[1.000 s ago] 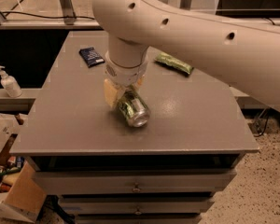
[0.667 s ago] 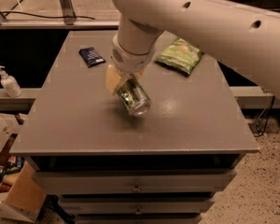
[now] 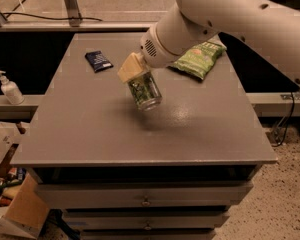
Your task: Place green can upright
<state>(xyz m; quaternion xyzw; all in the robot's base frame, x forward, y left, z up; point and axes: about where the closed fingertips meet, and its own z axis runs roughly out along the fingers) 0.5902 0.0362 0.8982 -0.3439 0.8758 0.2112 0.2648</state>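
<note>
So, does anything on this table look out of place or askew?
Only the green can is askew: the gripper holds it tilted over the middle of the table, and it seems to be off the surface. The chip bag and the blue packet lie flat at the back. Nothing looks spilled.

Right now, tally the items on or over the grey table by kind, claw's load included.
Cans: 1, the shiny green metal drink can, tilted, gripped in the claw above the middle of the grey table.
Bags: 1, the flat green crinkly chip bag.
Packets: 1, the small dark blue packet.
Total: 3.
</note>
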